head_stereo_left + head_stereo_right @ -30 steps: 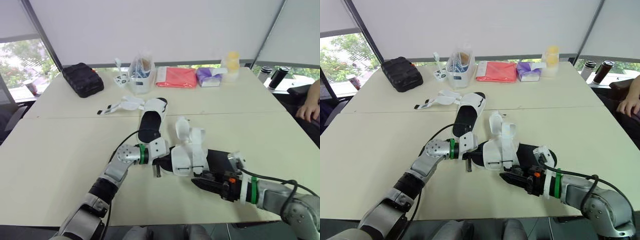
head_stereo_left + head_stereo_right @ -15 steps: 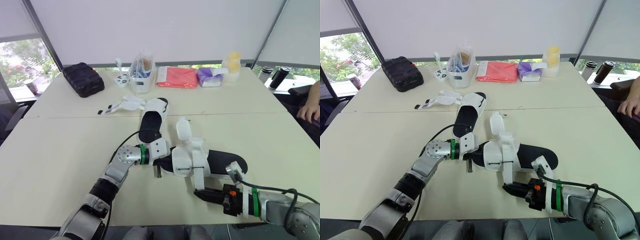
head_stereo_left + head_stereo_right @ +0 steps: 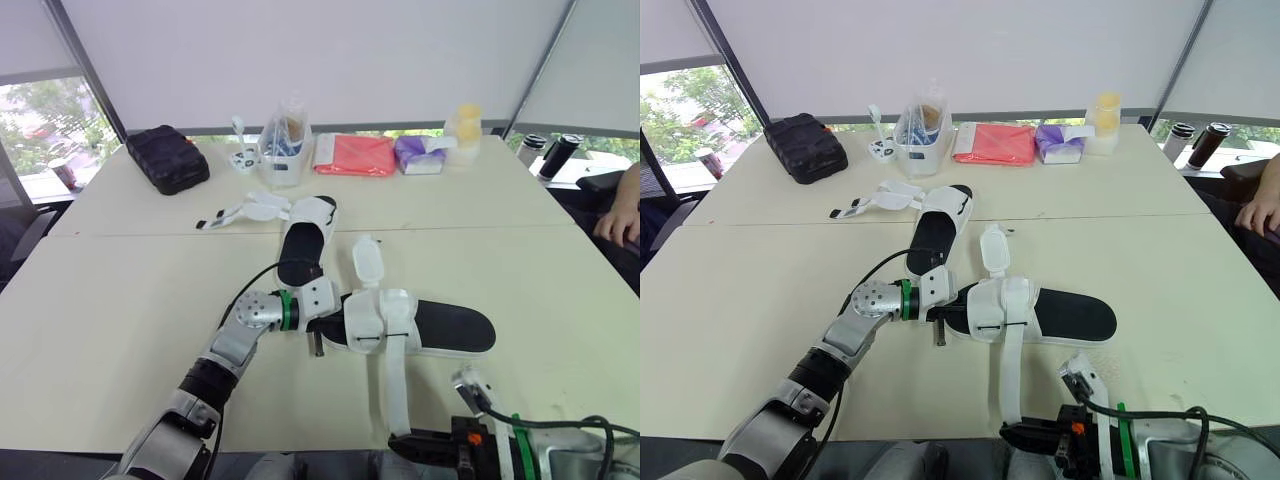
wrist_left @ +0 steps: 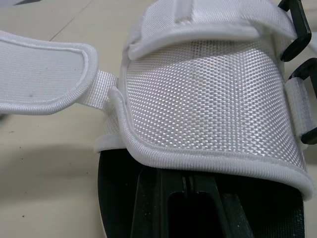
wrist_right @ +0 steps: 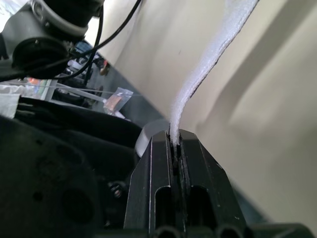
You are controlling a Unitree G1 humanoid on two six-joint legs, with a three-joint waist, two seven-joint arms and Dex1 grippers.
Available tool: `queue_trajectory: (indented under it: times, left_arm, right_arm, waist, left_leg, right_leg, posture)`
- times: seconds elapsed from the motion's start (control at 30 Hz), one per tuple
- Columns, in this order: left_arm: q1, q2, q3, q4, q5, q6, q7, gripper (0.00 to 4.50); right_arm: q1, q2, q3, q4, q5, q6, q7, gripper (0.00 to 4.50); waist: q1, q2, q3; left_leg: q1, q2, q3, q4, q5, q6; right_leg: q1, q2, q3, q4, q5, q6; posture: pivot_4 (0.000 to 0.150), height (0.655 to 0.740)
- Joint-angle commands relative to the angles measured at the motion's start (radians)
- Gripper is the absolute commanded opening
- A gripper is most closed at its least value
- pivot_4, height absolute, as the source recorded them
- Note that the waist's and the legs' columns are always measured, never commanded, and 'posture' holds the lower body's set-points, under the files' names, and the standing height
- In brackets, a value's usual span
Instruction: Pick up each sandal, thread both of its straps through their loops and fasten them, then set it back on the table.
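The near sandal [image 3: 445, 326], black sole with a white mesh upper [image 4: 208, 99], lies flat mid-table. My left gripper [image 3: 322, 326] is shut on its toe end, the fingers [image 4: 148, 208] clamped over the sole. One white strap [image 3: 393, 385] runs straight from the upper to the table's near edge, where my right gripper [image 3: 402, 438] is shut on its tip; the right wrist view has the strap [image 5: 208, 59] pinched between the shut fingers [image 5: 153, 168]. A second strap flap [image 3: 366, 262] sticks out on the far side. The other sandal [image 3: 305, 240] lies further back with loose straps [image 3: 245, 210].
Along the far edge stand a black case [image 3: 167, 158], a clear container [image 3: 282, 150], a red pouch [image 3: 353, 154], a purple tissue pack [image 3: 420, 153] and a yellow cup stack [image 3: 463, 128]. A person's hand [image 3: 620, 215] rests at the right edge.
My right gripper has drawn back toward the table's near edge, pulling the strap out straight from the upper. The sandal's heel has settled flat. The left gripper has stayed put.
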Motion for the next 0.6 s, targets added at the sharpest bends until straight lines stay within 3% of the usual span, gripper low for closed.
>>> queue_trajectory:
  times: [0.03, 0.2, 0.37, 0.6]
  left_arm:
    - [0.024, -0.005, -0.049, 0.031, 0.033, 0.013, -0.017, 0.00]
    - [0.020, -0.010, -0.052, 0.046, 0.033, 0.004, -0.021, 0.00]
    - [0.015, -0.017, -0.053, 0.058, 0.034, -0.004, -0.024, 0.00]
    - [0.012, -0.030, -0.056, 0.070, 0.037, -0.013, -0.024, 0.00]
  right_arm:
    - [0.051, -0.013, -0.033, -0.083, 0.065, -0.014, 0.010, 0.07]
    - [0.037, -0.034, -0.104, -0.116, 0.191, -0.020, -0.040, 0.07]
    - [-0.079, -0.127, -0.182, -0.114, 0.521, -0.061, -0.166, 0.07]
    - [-0.318, -0.116, -0.090, 0.049, 0.774, -0.167, -0.370, 0.07]
  waist:
    - [0.001, 0.000, 0.000]
    - [0.000, -0.002, -0.001]
    - [0.000, -0.002, -0.001]
    - [0.004, -0.003, -0.002]
  left_leg:
    - [0.000, 0.000, 0.000, 0.000, 0.000, 0.000]
    - [0.002, 0.000, 0.000, 0.000, 0.000, 0.000]
    - [0.006, 0.000, 0.000, 0.000, -0.001, 0.001]
    - [0.008, 0.000, -0.001, -0.001, -0.003, 0.005]
  right_leg:
    - [0.000, 0.000, 0.000, 0.000, 0.000, 0.000]
    - [0.002, 0.000, 0.000, 0.000, -0.001, 0.001]
    - [0.008, 0.000, 0.000, -0.003, -0.001, 0.002]
    - [0.016, -0.001, -0.003, -0.016, 0.000, 0.003]
  posture:
    - [0.150, 0.7400]
    - [0.150, 0.7400]
    - [0.150, 0.7400]
    - [0.150, 0.7400]
